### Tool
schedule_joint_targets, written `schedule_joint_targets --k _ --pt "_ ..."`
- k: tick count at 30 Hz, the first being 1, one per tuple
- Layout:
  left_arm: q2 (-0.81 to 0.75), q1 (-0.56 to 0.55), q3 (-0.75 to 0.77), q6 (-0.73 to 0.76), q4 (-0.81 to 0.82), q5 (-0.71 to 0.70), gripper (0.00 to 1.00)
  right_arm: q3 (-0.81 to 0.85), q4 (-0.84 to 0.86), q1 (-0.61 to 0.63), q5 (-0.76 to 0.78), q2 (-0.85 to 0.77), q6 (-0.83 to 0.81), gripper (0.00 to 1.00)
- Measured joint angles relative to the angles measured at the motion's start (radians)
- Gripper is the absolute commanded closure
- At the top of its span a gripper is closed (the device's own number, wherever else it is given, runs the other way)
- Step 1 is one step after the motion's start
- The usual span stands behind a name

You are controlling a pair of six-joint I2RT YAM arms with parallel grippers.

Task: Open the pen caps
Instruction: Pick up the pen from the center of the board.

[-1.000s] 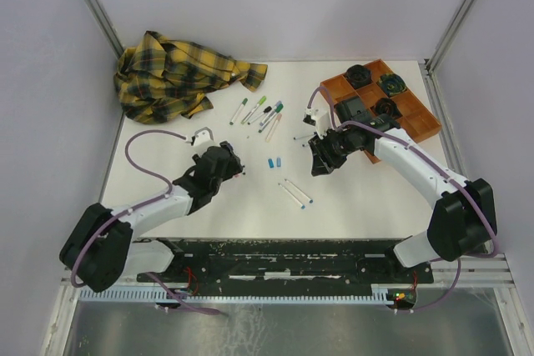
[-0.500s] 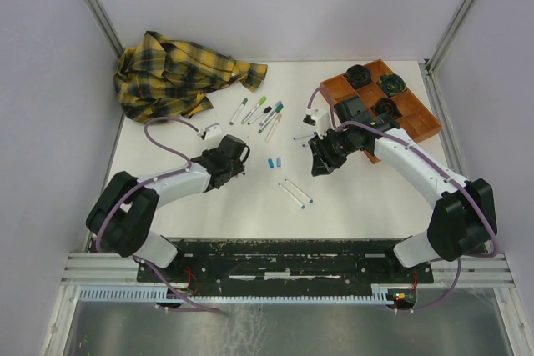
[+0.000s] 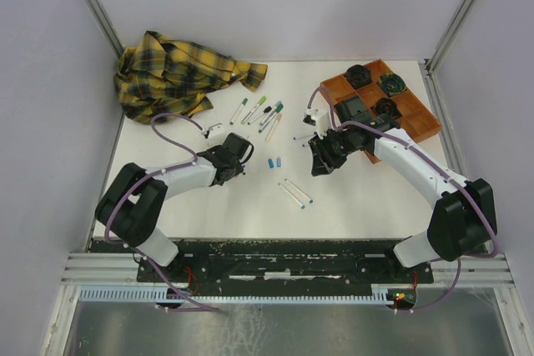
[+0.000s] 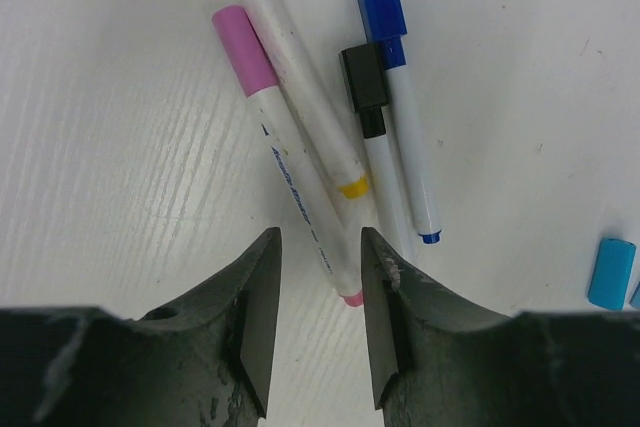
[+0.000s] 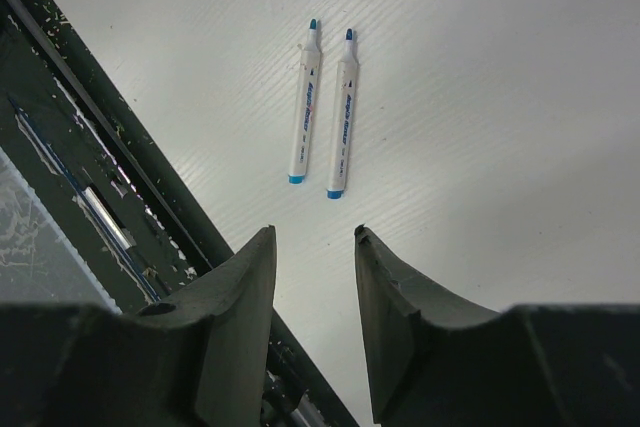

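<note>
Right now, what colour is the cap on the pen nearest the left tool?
Pink cap, best seen in left wrist view.

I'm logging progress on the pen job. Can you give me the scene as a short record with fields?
left gripper: open, end of pink pen between jaws
right gripper: open, empty
capped pens: pink, yellow, black, blue
uncapped pens: two, side by side
loose caps: two, light blue, on table

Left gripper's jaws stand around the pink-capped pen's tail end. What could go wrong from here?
1. The left gripper straddles the pink-capped pen, but the yellow-ended pen lies against that barrel; closing may pinch or drag both.
2. The black-capped pen ends close beside one finger and could get knocked aside.
</note>
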Motion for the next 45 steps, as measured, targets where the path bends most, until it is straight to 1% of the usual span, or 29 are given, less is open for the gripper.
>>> schedule_joint_targets --k 1,2,9,12,15,18,20,22,24,25,30,34,38,41,45 --pt "0.005 0.0 0.007 0.0 -0.003 0.0 0.58 0.0 0.0 0.0 0.0 0.0 0.0 0.55" --pt "0.011 0.0 0.013 0.0 -0.01 0.0 0.61 0.0 0.0 0.0 0.0 0.0 0.0 0.55" --pt "0.06 0.0 0.056 -0.005 -0.081 -0.007 0.65 0.0 0.0 0.0 0.0 0.0 0.0 0.55" --pt "0.08 0.0 0.082 -0.008 -0.122 -0.026 0.68 0.0 0.0 0.0 0.0 0.0 0.0 0.55" --pt "0.093 0.0 0.098 -0.014 -0.143 -0.039 0.76 0.0 0.0 0.0 0.0 0.0 0.0 0.55" --pt "0.095 0.0 0.1 -0.015 -0.158 -0.054 0.79 0.0 0.0 0.0 0.0 0.0 0.0 0.55" --pt "0.095 0.0 0.1 -0.018 -0.163 -0.059 0.84 0.0 0.0 0.0 0.0 0.0 0.0 0.55" --pt "0.095 0.0 0.1 -0.024 -0.169 -0.066 0.87 0.0 0.0 0.0 0.0 0.0 0.0 0.55" --pt "0.095 0.0 0.1 -0.027 -0.175 -0.073 0.96 0.0 0.0 0.0 0.0 0.0 0.0 0.55" --pt "0.095 0.0 0.1 -0.028 -0.178 -0.076 0.97 0.0 0.0 0.0 0.0 0.0 0.0 0.55" --pt "0.067 -0.001 0.082 -0.03 -0.187 -0.078 0.97 0.0 0.0 0.0 -0.012 0.0 0.001 0.55" --pt "-0.048 -0.008 0.029 -0.03 -0.193 -0.077 0.97 0.0 0.0 0.0 -0.061 0.0 0.003 0.55" --pt "-0.22 -0.021 -0.054 -0.023 -0.127 -0.048 0.97 -0.003 0.013 0.0 -0.145 -0.002 0.003 0.55" --pt "-0.38 -0.025 -0.178 0.012 0.013 0.044 0.97 -0.02 0.039 -0.002 -0.22 -0.023 0.01 0.55" --pt "-0.597 -0.028 -0.358 0.053 0.236 0.214 0.97 -0.055 0.101 -0.024 -0.319 -0.088 0.035 0.53"
